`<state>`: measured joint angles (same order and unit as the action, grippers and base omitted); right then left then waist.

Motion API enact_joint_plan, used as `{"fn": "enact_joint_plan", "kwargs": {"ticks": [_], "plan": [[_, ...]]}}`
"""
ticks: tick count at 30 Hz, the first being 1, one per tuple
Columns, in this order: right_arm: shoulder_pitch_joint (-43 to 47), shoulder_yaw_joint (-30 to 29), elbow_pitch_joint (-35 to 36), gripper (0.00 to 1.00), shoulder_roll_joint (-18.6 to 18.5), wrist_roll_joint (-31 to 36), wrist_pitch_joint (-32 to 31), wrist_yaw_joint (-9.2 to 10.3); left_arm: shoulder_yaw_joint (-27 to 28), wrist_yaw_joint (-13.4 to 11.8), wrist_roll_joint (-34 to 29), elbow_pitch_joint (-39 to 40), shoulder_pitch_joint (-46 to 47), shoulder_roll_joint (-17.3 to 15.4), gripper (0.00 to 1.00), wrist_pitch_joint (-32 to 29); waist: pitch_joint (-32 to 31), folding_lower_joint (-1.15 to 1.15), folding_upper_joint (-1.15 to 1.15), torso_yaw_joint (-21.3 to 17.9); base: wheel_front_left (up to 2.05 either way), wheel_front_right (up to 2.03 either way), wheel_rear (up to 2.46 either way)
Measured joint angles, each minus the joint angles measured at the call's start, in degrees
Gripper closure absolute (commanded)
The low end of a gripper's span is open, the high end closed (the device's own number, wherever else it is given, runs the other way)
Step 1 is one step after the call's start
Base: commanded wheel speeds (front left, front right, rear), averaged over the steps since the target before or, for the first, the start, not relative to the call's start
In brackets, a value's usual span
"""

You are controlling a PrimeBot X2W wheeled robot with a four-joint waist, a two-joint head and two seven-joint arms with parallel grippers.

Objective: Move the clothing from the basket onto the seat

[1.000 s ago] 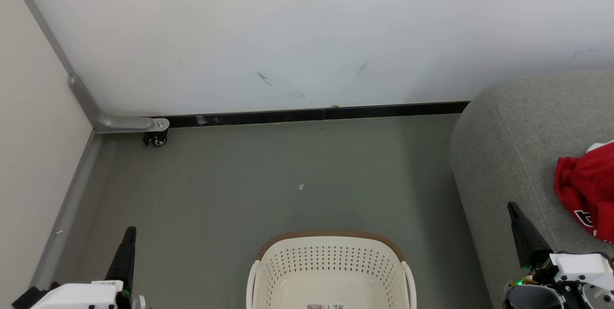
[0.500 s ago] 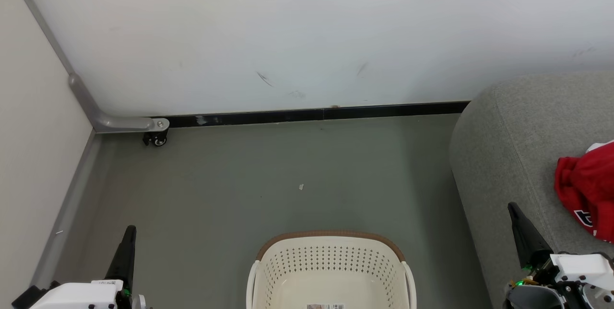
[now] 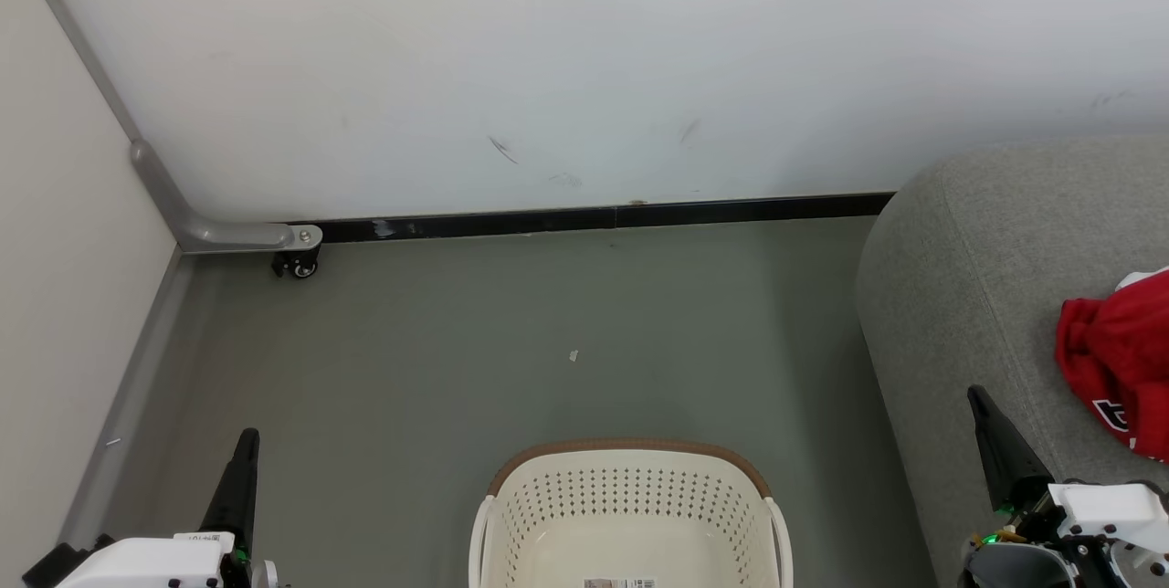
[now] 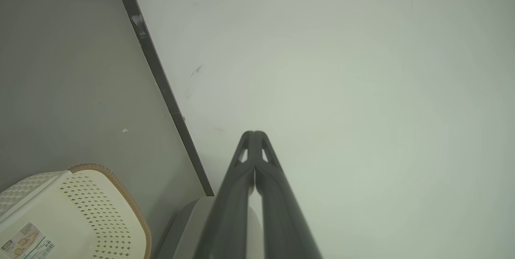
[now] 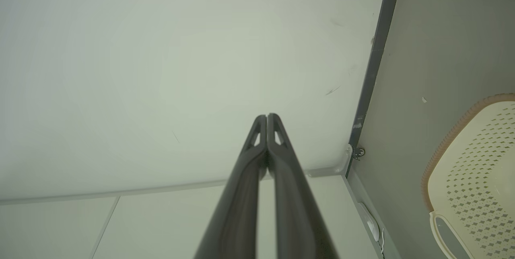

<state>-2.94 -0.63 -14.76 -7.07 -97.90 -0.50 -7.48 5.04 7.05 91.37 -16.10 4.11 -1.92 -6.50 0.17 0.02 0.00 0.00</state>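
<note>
Clothing (image 3: pixel 1119 360) lies bunched on the seat (image 3: pixel 986 278), just to the outer side of the right gripper (image 3: pixel 974 390) and slightly ahead of its tips; the red heap's long axis seems to run roughly parallel to that gripper's fingers, and the frame edge cuts it off. Dark, white-outlined block letters (image 3: pixel 1112 413) on the end nearer the gripper are too cropped to read. Both the right gripper and the left gripper (image 3: pixel 248 435) are clenched tight, holding nothing. Between them sits the basket (image 3: pixel 630 447), with a printed sticker (image 3: pixel 619 582) on its floor, its text too small to read
</note>
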Motion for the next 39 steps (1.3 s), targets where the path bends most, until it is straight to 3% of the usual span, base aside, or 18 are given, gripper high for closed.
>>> {"fn": "enact_joint_plan", "kwargs": {"ticks": [39], "plan": [[-0.01,-0.41,-0.07,1.00,0.19,0.16,-0.08,0.00,-0.07,0.00,0.01,0.21,0.00,0.01,1.00,0.01,0.01,0.00,0.00,0.00,0.00,0.00,0.00]]}}
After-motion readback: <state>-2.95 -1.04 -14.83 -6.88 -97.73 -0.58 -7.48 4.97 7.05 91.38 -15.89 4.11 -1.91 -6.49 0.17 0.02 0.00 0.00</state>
